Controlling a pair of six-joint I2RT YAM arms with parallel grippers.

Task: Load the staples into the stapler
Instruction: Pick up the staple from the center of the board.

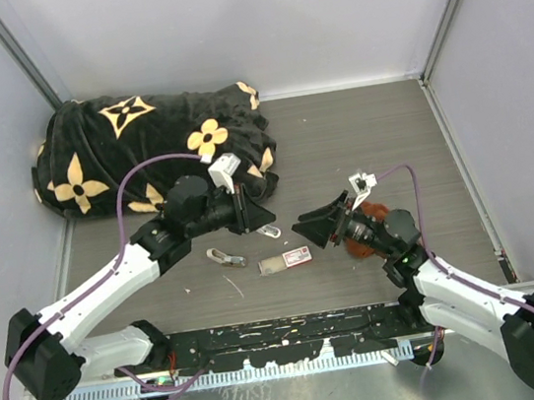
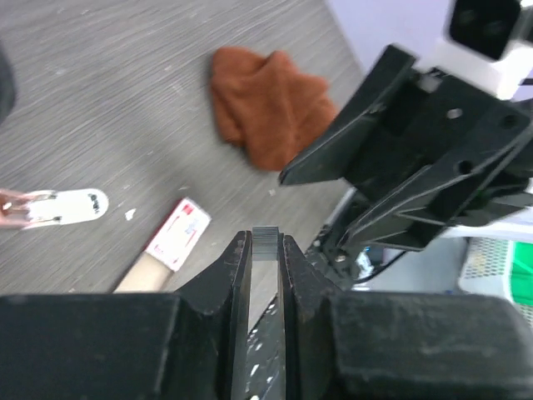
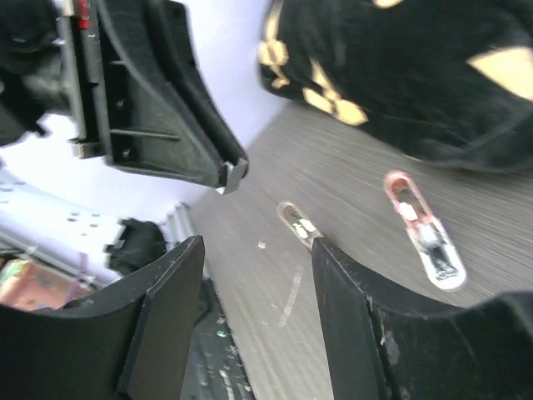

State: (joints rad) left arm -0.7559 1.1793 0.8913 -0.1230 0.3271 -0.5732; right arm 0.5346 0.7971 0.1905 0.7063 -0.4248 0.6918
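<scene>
My left gripper [image 1: 261,213] is shut on a short silvery strip of staples [image 2: 266,241], held above the table; the strip's end shows at the fingertips in the right wrist view [image 3: 236,173]. The stapler lies on the table as a pink and white piece [image 1: 269,230] [image 3: 425,242] [image 2: 62,207] and a second small piece [image 1: 225,258] [image 3: 298,223]. The staples' white box with the red label [image 1: 298,256] [image 2: 181,232] lies beside them, its tray [image 1: 271,266] slid out. My right gripper [image 1: 312,233] [image 3: 258,246] is open and empty, facing the left one.
A black blanket with gold flowers [image 1: 155,146] lies at the back left. A rust-brown cloth [image 1: 369,230] [image 2: 266,104] lies under my right wrist. A thin pale streak [image 1: 232,286] marks the table near the front rail [image 1: 286,337].
</scene>
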